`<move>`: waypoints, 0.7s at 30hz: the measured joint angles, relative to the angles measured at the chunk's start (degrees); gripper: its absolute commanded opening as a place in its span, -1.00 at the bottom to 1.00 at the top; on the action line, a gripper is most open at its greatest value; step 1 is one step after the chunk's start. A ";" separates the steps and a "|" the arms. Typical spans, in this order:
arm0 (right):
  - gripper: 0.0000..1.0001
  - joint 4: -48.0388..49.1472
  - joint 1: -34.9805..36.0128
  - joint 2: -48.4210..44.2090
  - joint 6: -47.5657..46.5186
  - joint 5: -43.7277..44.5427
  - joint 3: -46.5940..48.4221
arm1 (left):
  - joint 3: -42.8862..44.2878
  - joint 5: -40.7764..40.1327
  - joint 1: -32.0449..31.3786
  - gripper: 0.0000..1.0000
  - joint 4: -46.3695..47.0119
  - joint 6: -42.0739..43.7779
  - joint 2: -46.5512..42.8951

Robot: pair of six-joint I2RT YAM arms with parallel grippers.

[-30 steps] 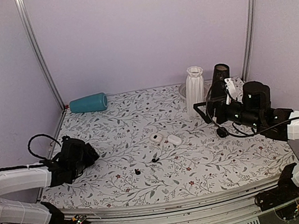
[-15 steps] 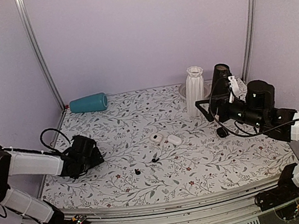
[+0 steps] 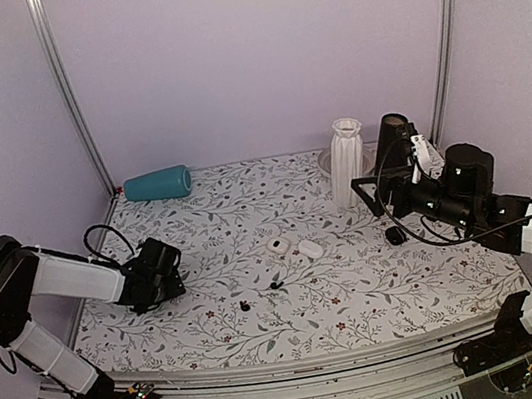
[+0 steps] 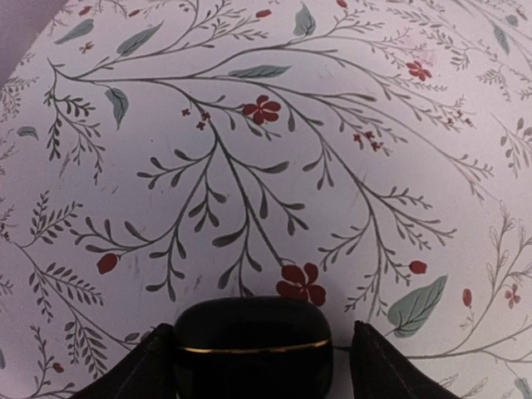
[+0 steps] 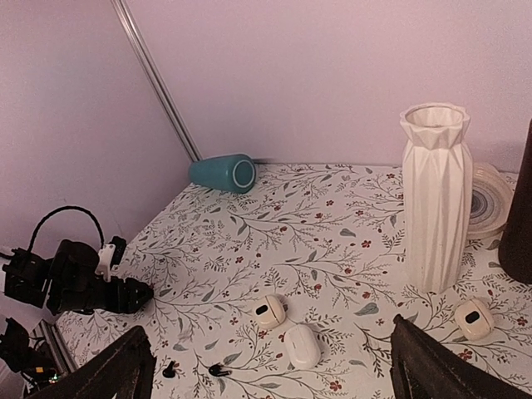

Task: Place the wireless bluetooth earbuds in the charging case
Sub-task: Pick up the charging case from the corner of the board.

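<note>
Judging from how things lie, the task is taken to be at its very start: neither of the wireless bluetooth earbuds (image 3: 277,285) has been put in. Both are seen lying loose toward the front middle of the worktop (image 3: 440,273), near each other but apart. The charging case (image 4: 253,337) is set near the worktop's left edge, between the fingers (image 4: 137,372) of the left gripper (image 3: 167,276). Its lid is down, with a thin gold seam shown across its front, so its wells are hidden. One finger is placed at each side of the case, but whether it is clamped or merely flanked cannot be told. The right gripper (image 3: 375,194) is held above the right side of the worktop, its fingers spread wide and nothing between them. What is left, it is judged, is for the case to be secured and opened and each bud picked up and seated. The white vase (image 3: 346,161) is stood upright near the back edge, its inside unseen. The teal cup (image 3: 157,184) is laid on its side in the back left corner, and nothing is seen in its mouth.
</note>
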 measured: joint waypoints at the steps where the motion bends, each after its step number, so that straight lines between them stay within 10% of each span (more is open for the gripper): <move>1: 0.98 -0.02 0.00 -0.17 -0.02 0.04 -0.09 | 0.35 0.07 0.04 0.26 -0.04 0.11 0.28; 12: 0.98 0.00 0.00 -1.01 -0.22 0.15 -0.42 | 1.57 0.46 0.13 -0.31 -0.35 1.44 1.33; 21: 0.98 0.00 0.00 -0.79 0.52 -1.05 -0.42 | 1.57 5.42 -0.81 -0.39 4.24 7.96 -4.07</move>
